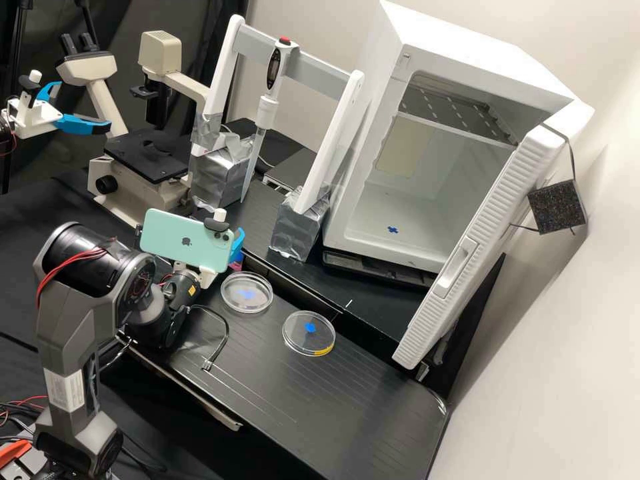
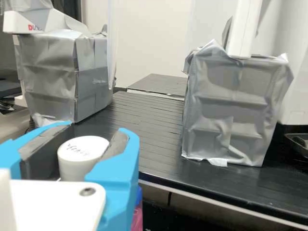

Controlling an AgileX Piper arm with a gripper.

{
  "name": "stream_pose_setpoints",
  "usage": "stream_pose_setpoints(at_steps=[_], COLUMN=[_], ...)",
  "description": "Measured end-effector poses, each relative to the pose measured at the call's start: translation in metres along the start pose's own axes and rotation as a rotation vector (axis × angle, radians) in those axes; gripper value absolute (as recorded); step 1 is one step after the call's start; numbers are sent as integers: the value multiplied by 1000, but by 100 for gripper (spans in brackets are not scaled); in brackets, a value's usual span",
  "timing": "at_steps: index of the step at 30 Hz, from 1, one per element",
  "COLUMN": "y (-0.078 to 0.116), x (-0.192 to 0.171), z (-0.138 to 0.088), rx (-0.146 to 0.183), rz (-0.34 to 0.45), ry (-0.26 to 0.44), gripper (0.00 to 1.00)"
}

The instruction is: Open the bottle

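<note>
Around a round white cap [image 2: 82, 152] with handwriting on its top, my blue-fingered gripper [image 2: 89, 144] is shut, the dark pads close against the cap's two sides. The body of the bottle under this cap is hidden by the gripper. In the high view, the gripper [image 1: 237, 245] is low over the black bench, just past the phone fixed on the wrist, which covers most of it. A pink item [image 1: 235, 262] shows beside it there. Beyond one finger in the wrist view is a pink container [image 2: 137, 217] with a blue top.
Two dishes, one clear [image 1: 247, 305] and one with a yellow mark [image 1: 309, 347], lie on the ribbed bench mat. A pipette stand has foil-wrapped feet [image 1: 298, 227]. Behind are an open white incubator [image 1: 393, 247] and a microscope [image 1: 148, 160]. A second arm's gripper [image 1: 73, 120] is at the upper left.
</note>
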Motion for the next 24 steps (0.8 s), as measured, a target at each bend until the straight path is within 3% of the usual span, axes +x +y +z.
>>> stream_pose_setpoints(at_steps=[16,24], y=[0,9], x=[0,-2], z=[-1,-5], rx=[3,1], rz=[-5,17], ry=[8,37], gripper=[0,0])
